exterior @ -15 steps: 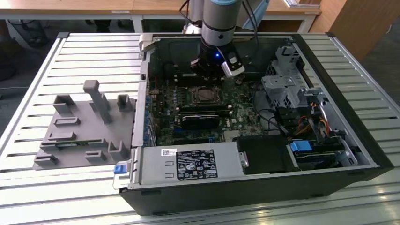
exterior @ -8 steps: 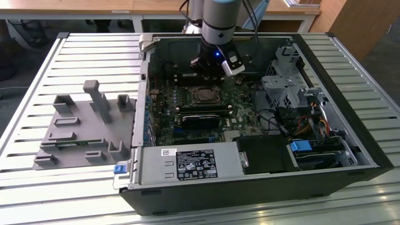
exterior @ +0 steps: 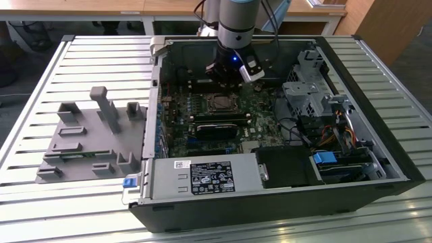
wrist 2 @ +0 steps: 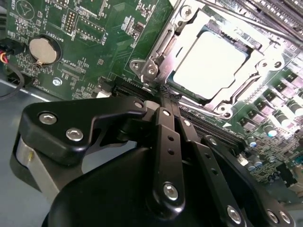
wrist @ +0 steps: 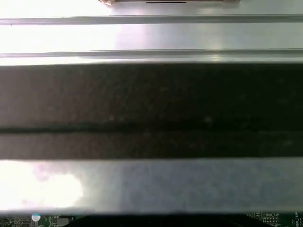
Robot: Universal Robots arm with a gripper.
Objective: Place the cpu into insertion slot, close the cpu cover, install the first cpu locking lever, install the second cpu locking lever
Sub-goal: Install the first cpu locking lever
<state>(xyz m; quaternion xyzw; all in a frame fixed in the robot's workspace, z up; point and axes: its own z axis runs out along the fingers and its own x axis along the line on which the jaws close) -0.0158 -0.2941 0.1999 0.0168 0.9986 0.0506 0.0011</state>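
Silver-grey, flat and square, the cpu (wrist 2: pixel 210 64) lies face-up in the metal-rimmed insertion slot (wrist 2: pixel 163 45) on the green motherboard (wrist 2: pixel 94 33); the black end effector (wrist 2: pixel 164 94), fingers clenched together, hovers beside it.

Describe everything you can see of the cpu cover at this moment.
The cpu cover is a thin, shiny silver metal frame with a central window. In the second wrist view it lies closed flat over the insertion slot on the green motherboard, and the cpu shows pale grey through its window. The end effector sits close beside one corner; whether they touch is unclear.
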